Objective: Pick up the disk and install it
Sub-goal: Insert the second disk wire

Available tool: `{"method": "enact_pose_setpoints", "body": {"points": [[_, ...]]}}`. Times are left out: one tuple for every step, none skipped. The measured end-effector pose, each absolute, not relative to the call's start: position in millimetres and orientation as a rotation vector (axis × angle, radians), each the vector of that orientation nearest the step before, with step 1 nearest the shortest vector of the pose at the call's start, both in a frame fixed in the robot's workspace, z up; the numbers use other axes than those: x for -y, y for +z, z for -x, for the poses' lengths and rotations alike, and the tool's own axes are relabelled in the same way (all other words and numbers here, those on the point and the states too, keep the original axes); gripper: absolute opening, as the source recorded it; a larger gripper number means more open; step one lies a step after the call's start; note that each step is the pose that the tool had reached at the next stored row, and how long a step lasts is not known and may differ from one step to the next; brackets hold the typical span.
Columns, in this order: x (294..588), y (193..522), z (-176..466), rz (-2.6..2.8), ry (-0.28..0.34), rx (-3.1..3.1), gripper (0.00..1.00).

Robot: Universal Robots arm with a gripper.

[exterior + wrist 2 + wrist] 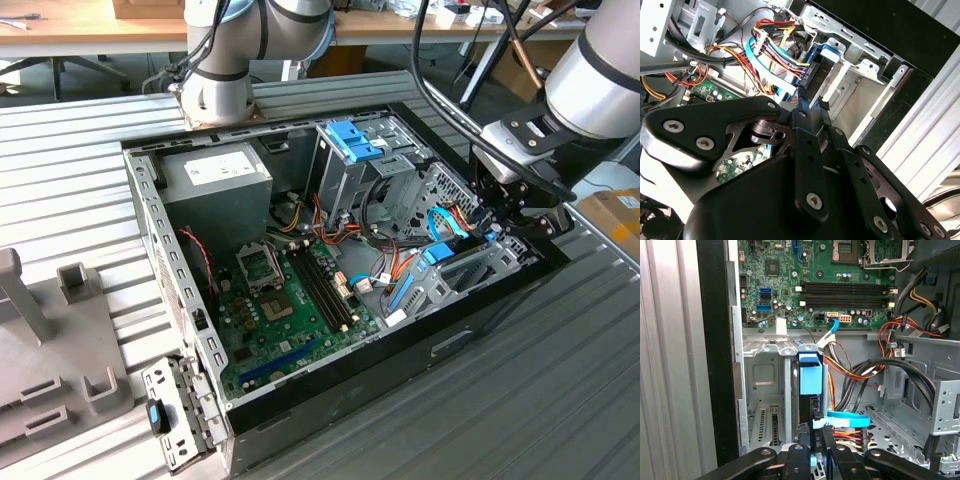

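The disk [810, 375] stands on edge in the bay at the front corner of the open computer case [175, 290]. Its light-blue carrier rail faces the first wrist view, with a dark edge below it. In the exterior view the carrier's blue end [440, 254] shows in the case corner at that view's right. My gripper [814, 442] reaches down into that corner, its black fingers [802, 447] close together at the end of the light-blue flat cable. Both wrist views show the fingertips nearly touching; in the second wrist view the gripper [812, 105] hangs just over the bay's metal wall.
Coloured cable bundles [855, 375] and a blue flat cable [847, 419] run right beside the disk. The motherboard [290, 300], a grey box with a white label [215, 175] and a silver drive cage with a blue tab [352, 140] occupy the case. A grey fixture [60, 340] lies at the exterior view's left.
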State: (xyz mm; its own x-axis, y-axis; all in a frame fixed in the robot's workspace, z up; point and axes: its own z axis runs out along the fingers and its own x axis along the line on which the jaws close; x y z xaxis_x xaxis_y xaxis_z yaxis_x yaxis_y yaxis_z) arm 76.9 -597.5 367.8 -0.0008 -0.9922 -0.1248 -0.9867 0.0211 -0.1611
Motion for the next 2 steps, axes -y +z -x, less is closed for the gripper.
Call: {"method": "enact_pose_setpoints", "body": {"points": [[597.5, 367.8, -76.9, 2.066, -0.04, -2.089, 0.24], [597.5, 367.8, -76.9, 2.066, -0.04, -2.089, 0.24]]}}
